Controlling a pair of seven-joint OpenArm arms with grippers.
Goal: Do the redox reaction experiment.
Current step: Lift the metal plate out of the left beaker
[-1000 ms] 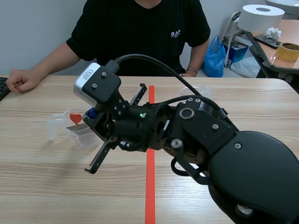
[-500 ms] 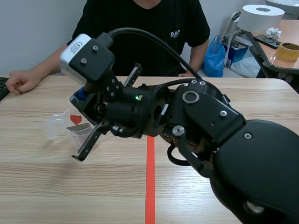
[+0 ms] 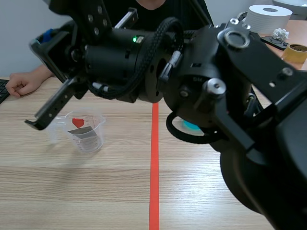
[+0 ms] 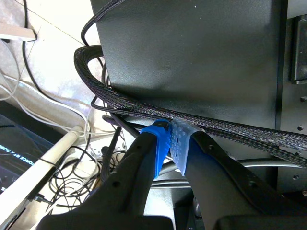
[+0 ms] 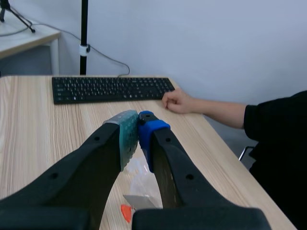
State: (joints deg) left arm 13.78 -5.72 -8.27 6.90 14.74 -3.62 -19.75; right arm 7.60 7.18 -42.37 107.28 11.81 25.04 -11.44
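Observation:
A clear plastic beaker (image 3: 86,130) stands on the table left of the red tape line, holding a red piece (image 3: 77,121) and a grey strip (image 3: 84,132). My right arm comes in from the right and is raised high across the table. Its gripper (image 3: 45,38) hangs above and left of the beaker, well apart from it. In the right wrist view the right gripper (image 5: 138,128) is shut on nothing, with the beaker (image 5: 139,179) under it. The left gripper (image 4: 170,143) is shut on nothing, facing a black box and cables off the table.
A person sits across the table with a fist (image 3: 20,82) resting at the far left edge, beside a black keyboard (image 5: 110,88). Something light blue (image 3: 192,126) shows on the table under my right arm. A table with paper rolls (image 3: 266,18) stands at the back right.
My right arm has risen and swung left, lifting its gripper from beside the beaker to well above it. The beaker stayed in place and now shows in full.

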